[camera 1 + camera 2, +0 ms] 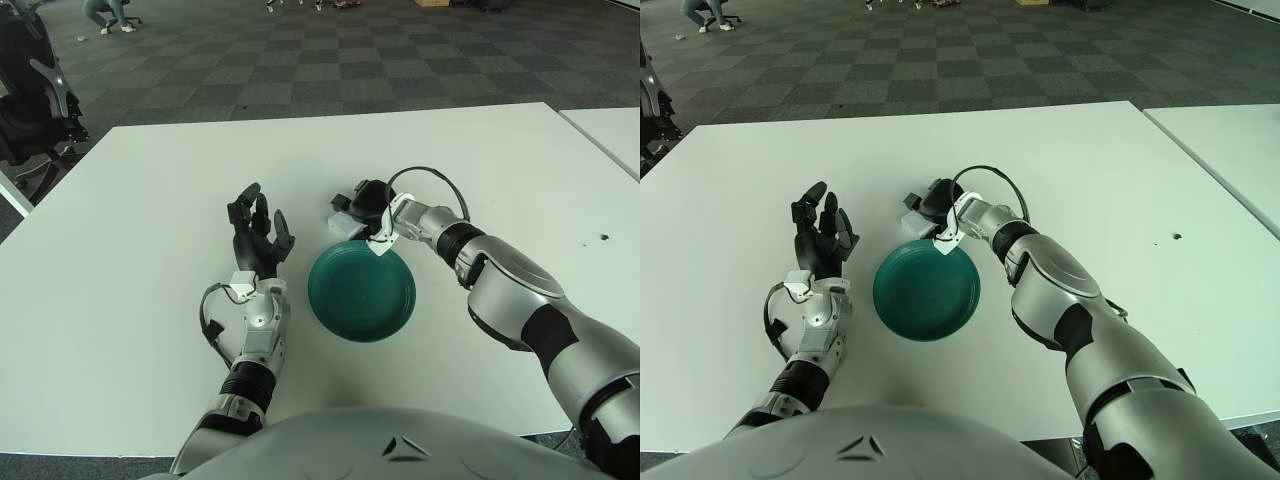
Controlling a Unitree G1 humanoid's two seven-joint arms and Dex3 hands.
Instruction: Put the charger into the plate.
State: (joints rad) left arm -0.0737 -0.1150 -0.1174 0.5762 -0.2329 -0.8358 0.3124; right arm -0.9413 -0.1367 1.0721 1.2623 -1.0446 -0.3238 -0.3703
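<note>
The dark green plate (361, 292) lies on the white table (150, 200) in front of me. The charger (341, 226) is a small white and grey block just beyond the plate's far rim. My right hand (354, 211) reaches in from the right with its black fingers curled around the charger, which is partly hidden by them. It sits low at the plate's far edge; I cannot tell whether the charger still touches the table. My left hand (256, 232) shows to the left of the plate with its fingers spread, holding nothing.
A second white table (612, 132) stands at the right across a narrow gap. A black chair (32, 100) stands off the table's far left corner. A small dark mark (603, 238) is on the table at the right.
</note>
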